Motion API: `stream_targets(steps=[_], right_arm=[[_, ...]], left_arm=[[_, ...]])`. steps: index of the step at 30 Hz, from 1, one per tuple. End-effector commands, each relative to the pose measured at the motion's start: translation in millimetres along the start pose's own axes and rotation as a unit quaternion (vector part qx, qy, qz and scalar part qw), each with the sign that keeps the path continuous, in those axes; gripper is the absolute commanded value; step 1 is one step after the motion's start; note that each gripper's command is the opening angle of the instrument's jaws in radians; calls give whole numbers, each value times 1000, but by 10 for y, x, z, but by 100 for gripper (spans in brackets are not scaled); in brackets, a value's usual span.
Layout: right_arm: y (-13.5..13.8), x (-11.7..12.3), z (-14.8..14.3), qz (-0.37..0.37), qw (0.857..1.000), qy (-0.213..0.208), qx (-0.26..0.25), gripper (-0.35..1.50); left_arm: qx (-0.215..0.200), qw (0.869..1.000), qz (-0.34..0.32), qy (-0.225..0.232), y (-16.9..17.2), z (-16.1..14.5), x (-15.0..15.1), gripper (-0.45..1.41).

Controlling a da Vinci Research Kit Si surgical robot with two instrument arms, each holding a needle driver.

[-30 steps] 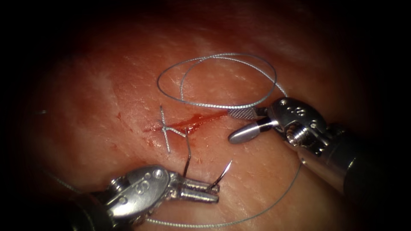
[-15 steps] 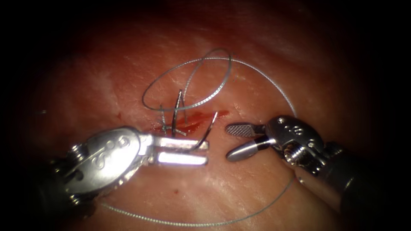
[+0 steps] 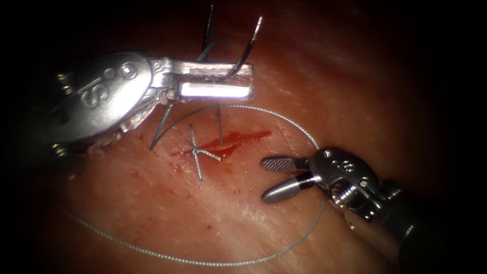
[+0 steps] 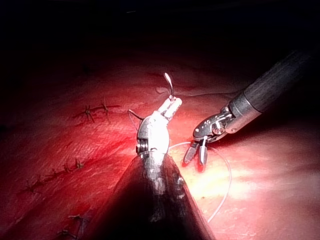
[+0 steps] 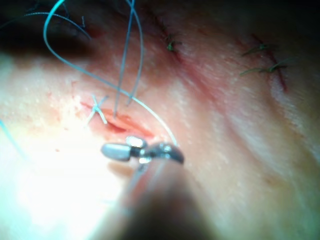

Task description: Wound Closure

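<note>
A: Left pincer point(image 3: 215, 81)? 
B: Clenched on the needle point(image 3: 243, 48) near mid-curve, up above the cut point(image 3: 238, 139), clear of the tissue point(image 3: 213, 223). Point aims up and a bit right; the other limb rises beside it, top just inside the frame edge. Long axis roughly vertical, arc bottoming at the jaws. 
A: Swaged end? 
B: Hard to make out, dark there. Thread point(image 3: 182, 260) drops from the pincer toward the cut, then arcs right of it and sweeps well below. 
A: Right pincer point(image 3: 271, 177)? 
B: Released, jaws apart, holding nothing, just right of the cut's end; thread passes behind its wrist. 
A: Else? 
B: Knotted stitch point(image 3: 197, 151) at the cut's left end, red fluid point(image 3: 231, 143) along it.
</note>
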Motion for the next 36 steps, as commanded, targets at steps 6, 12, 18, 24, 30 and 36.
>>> stream_targets(steps=[6,12,18,24,30,36], right_arm=[[7,31,-3,10,1000,27,-8,113],[6,41,-1,14,999,29,-9,113],[2,40,1,25,999,29,-8,109],[2,40,2,110,992,57,2,98],[4,38,13,208,972,106,24,83],[5,36,33,205,973,105,30,78]], left_arm=[[-5,999,-32,-3,30,3,-63,-45],[-10,998,-64,-11,70,-2,-134,-45],[-13,997,-71,-12,92,0,-168,-45],[-42,998,-46,4,96,7,-169,-45],[-61,998,20,26,98,16,-172,-45],[-80,994,63,34,103,24,-180,-45]])
